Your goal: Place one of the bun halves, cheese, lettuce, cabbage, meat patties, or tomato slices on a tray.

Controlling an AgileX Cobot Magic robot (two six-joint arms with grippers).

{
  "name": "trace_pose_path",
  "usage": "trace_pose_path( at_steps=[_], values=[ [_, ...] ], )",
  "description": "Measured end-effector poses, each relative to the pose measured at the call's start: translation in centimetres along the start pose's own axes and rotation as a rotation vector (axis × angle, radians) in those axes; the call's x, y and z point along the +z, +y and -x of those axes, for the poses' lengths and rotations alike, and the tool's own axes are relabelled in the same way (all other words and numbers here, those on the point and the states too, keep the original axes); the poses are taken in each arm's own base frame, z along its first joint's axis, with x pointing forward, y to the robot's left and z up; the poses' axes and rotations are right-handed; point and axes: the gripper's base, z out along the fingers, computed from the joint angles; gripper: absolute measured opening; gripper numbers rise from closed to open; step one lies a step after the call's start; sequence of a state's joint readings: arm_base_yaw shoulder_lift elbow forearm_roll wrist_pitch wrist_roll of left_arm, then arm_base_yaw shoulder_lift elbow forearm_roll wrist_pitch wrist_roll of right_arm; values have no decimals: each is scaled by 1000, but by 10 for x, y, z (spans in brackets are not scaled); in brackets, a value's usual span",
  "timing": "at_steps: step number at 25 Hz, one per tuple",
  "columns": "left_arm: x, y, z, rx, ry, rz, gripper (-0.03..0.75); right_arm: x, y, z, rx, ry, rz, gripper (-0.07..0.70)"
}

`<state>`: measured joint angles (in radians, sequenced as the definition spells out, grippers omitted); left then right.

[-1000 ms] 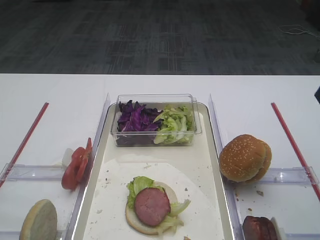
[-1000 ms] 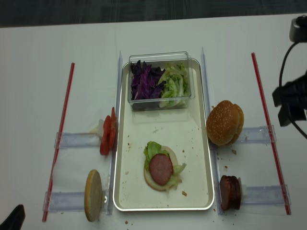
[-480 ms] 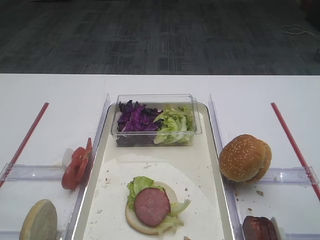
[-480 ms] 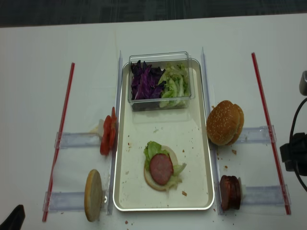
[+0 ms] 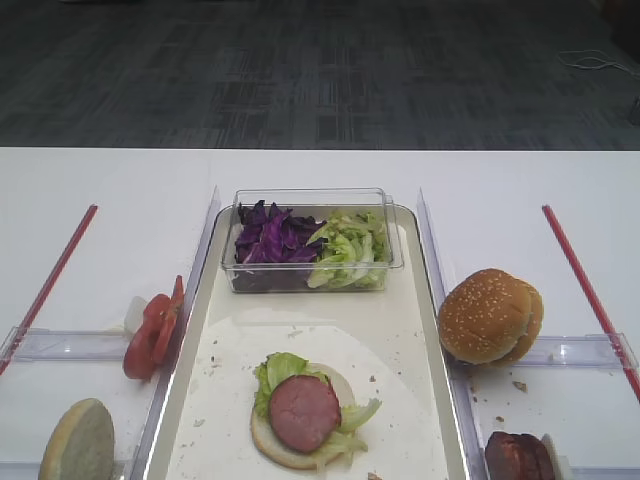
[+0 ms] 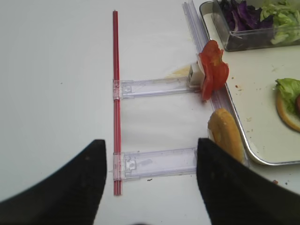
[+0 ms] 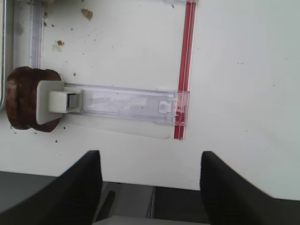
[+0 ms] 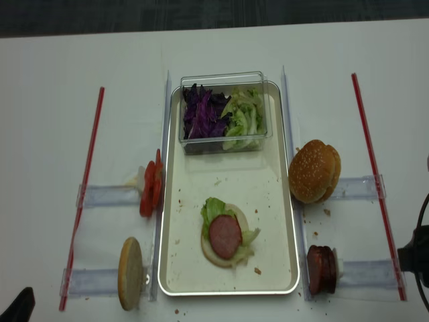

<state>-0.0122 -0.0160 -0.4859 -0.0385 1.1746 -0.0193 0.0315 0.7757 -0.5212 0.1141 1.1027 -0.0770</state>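
Clear box [image 8: 223, 113] at tray's [image 8: 281, 221] far end

A robotics test lab set up as a mock burger station: a white table [image 5: 110, 180] on dark office carpet [image 5: 300, 70], marked with red strips [image 8: 90, 181] and clear plastic rails [image 8: 107, 196] that hold ingredients beside a metal-rimmed tray [image 8: 285, 168]. A loose cable [image 5: 590, 62] lies on the floor.
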Motion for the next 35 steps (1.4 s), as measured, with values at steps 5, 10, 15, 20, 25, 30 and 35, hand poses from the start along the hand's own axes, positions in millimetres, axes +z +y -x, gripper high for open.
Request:
trace_pose_path(
  at_steps=[5, 10, 15, 20, 25, 30, 35],
  values=[
    [0, 0, 0, 0, 0, 0, 428, 2, 0, -15, -4, -42, -4, 461],
    [0, 0, 0, 0, 0, 0, 428, -6, 1, -20, -10, -112, -6, 461],
    [0, 0, 0, 0, 0, 0, 428, -12, 2, -25, -16, -171, -7, 461],
    [0, 0, 0, 0, 0, 0, 428, -19, 3, -32, -23, -235, -9, 461],
    [0, 0, 0, 0, 0, 0, 428, -24, 3, -37, -26, -278, -11, 461],
    [0, 0, 0, 0, 0, 0, 428, -28, 4, -43, -31, -321, -12, 458],
    [0, 0, 0, 0, 0, 0, 428, -34, 4, -51, -38, -393, -13, 450]
  ],
)
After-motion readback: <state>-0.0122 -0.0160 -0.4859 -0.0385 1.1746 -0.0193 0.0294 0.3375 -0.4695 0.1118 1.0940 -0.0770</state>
